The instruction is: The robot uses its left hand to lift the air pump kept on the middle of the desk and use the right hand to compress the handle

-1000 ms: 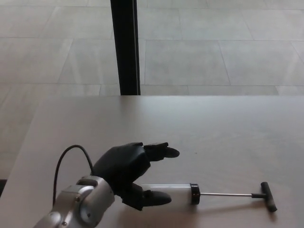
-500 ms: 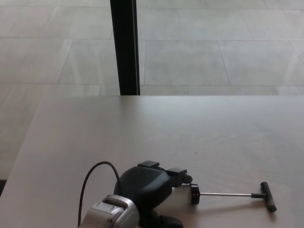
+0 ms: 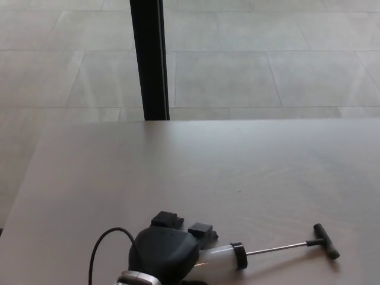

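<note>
The air pump (image 3: 222,257) has a clear barrel, a black collar, a thin metal rod and a black T-handle (image 3: 326,240) drawn out to the right. It lies near the desk's front edge, its handle end tilted slightly up. My left hand (image 3: 166,249) comes in from the bottom of the head view and is shut on the barrel's left part, hiding that end. The fingers (image 3: 200,231) wrap over the top of the barrel. My right hand does not show.
The light wooden desk (image 3: 208,166) stretches back to a far edge. Behind it stands a black vertical post (image 3: 148,59) on a tiled floor. A black cable (image 3: 104,243) loops from my left wrist.
My left hand has closed over the barrel. The pump has shifted slightly left and its handle end has tipped up. The camera view has shifted a little too.
</note>
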